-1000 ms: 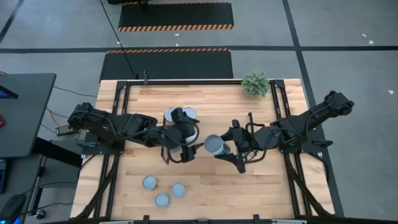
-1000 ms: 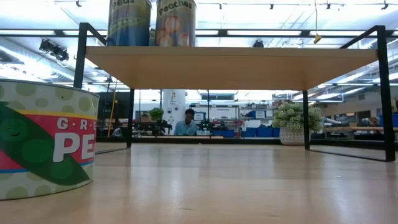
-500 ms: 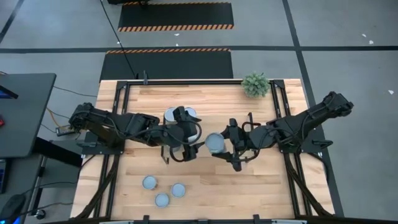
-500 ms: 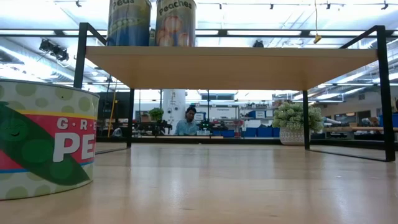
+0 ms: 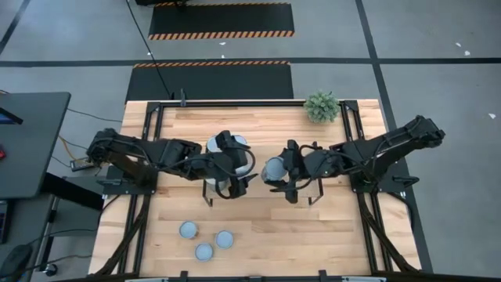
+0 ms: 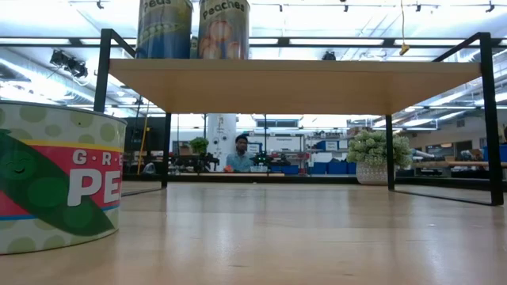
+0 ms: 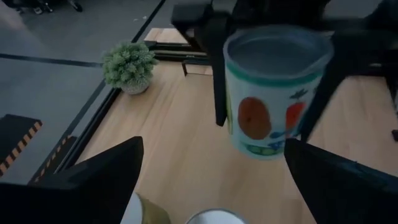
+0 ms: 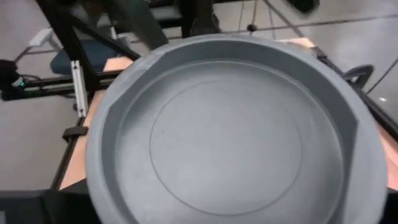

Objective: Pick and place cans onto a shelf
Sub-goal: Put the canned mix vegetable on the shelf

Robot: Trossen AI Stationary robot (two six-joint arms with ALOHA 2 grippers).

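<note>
can [image 7: 274, 93] with fruit label, grey-blue lid

Under the shelf [image 6: 293, 85] the tabletop [image 6: 301, 237] lies open between the black end frames [image 6: 485, 119]; a pea can [image 6: 55, 178] stands close at one side; four cans [image 6: 194, 28] occupy the board's left end; three small cans [image 5: 205, 239] sit near the table's front edge.

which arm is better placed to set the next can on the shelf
Right. The right gripper holds a grey-topped metal can with an orange-and-green label, raised over the light-wood shelf. The left gripper hovers empty, fingers open, beside the cans already there.
</note>
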